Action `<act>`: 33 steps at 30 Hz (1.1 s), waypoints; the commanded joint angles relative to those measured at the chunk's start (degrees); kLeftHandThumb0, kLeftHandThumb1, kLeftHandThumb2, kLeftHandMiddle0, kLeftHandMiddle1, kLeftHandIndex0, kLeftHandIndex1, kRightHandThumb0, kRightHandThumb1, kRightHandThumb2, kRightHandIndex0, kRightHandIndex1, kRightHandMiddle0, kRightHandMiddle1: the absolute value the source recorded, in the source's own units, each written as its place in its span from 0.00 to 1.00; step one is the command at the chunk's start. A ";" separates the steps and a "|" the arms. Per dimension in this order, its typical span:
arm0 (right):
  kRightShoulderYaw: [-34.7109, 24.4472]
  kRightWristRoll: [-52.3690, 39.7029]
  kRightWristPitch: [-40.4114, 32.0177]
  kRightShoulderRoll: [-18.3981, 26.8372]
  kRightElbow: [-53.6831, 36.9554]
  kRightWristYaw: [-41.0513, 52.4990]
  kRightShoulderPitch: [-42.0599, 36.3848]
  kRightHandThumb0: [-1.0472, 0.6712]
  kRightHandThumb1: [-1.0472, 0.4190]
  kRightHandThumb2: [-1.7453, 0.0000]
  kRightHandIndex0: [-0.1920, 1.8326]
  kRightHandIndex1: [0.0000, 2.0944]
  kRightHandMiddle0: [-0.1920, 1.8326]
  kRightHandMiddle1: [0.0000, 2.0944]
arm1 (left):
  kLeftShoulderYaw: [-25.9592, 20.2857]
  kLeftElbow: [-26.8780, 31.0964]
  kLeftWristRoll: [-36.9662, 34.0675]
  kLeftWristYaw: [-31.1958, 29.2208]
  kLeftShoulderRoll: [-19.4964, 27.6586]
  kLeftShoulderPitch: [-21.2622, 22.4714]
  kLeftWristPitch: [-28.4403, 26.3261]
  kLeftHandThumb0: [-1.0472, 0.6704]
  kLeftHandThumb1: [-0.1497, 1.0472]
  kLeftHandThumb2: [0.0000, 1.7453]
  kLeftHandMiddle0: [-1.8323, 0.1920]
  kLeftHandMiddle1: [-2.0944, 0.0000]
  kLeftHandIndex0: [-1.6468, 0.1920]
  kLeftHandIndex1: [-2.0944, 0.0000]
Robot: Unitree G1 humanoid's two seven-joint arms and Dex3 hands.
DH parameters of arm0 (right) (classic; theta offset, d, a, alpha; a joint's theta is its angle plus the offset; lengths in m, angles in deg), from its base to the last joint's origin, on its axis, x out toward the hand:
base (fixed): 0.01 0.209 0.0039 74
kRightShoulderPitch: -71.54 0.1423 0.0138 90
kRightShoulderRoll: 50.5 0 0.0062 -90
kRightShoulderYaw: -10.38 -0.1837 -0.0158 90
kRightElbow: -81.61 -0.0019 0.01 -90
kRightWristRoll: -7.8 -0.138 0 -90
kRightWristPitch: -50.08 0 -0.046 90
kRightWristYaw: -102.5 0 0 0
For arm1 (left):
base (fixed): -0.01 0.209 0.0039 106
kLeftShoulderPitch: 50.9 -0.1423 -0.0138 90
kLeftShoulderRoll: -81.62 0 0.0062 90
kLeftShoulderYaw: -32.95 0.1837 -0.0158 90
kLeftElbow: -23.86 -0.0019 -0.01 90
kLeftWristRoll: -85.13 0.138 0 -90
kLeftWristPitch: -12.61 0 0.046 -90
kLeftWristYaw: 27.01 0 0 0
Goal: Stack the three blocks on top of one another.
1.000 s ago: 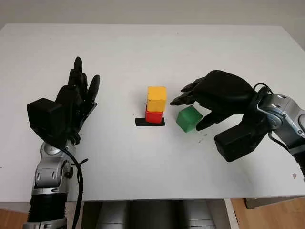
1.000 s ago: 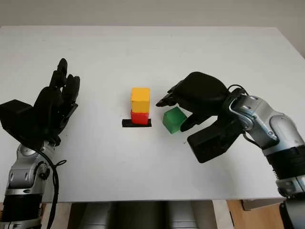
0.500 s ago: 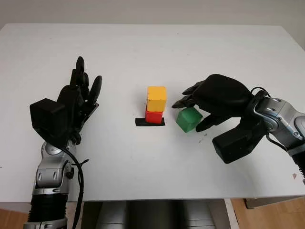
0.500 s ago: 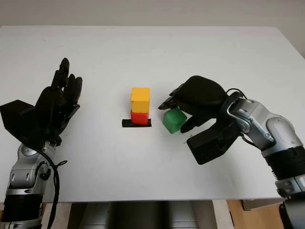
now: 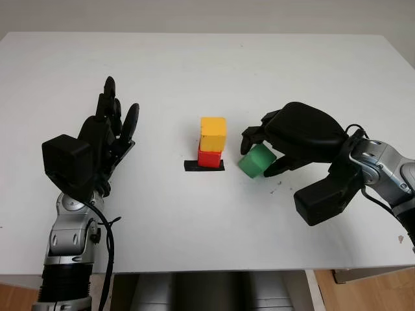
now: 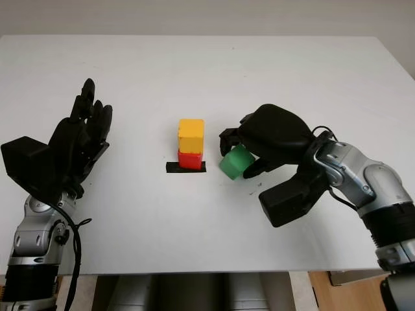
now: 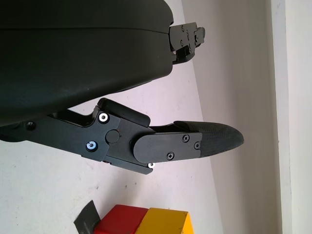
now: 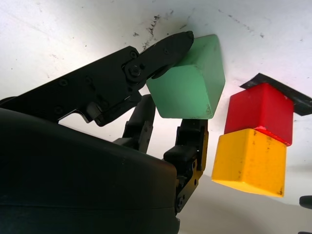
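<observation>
Green block (image 5: 256, 160) in right hand (image 5: 295, 136).

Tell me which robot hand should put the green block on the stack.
Right. The right robot hand already has its fingers closed on the green block, just beside the yellow block topping the red block. The left robot hand is open, off to the far side.

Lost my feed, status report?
Right hand shut on green block. Yellow block sits on red block. Left hand open, off left.
</observation>
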 commanded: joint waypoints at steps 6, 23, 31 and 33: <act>-0.32 1.42 0.40 0.80 -0.03 -1.26 2.18 0.41 0.11 0.97 0.30 0.44 0.37 0.58 | 0.35 -0.13 0.40 0.01 0.17 -0.61 1.21 0.21 1.00 0.27 0.99 0.97 0.98 0.97; -9.93 -24.25 -19.47 -5.15 -0.23 16.37 7.50 0.40 0.11 0.97 0.31 0.11 0.35 0.57 | 0.04 0.87 -0.21 -0.23 0.15 -0.97 -0.51 0.21 1.00 0.26 0.99 0.97 0.98 0.97; -9.44 -27.51 -26.97 -3.93 2.13 28.54 18.69 0.38 0.12 0.97 0.34 0.11 0.37 0.58 | -0.32 0.38 -0.56 -0.42 0.28 -0.69 -0.16 0.21 1.00 0.26 0.99 0.97 0.98 0.97; -8.28 -27.41 -27.58 -4.33 5.41 31.78 22.87 0.36 0.14 0.97 0.37 0.11 0.41 0.56 | -0.29 0.03 -0.48 -0.75 0.61 -0.38 0.09 0.20 1.00 0.25 0.99 0.97 0.97 0.97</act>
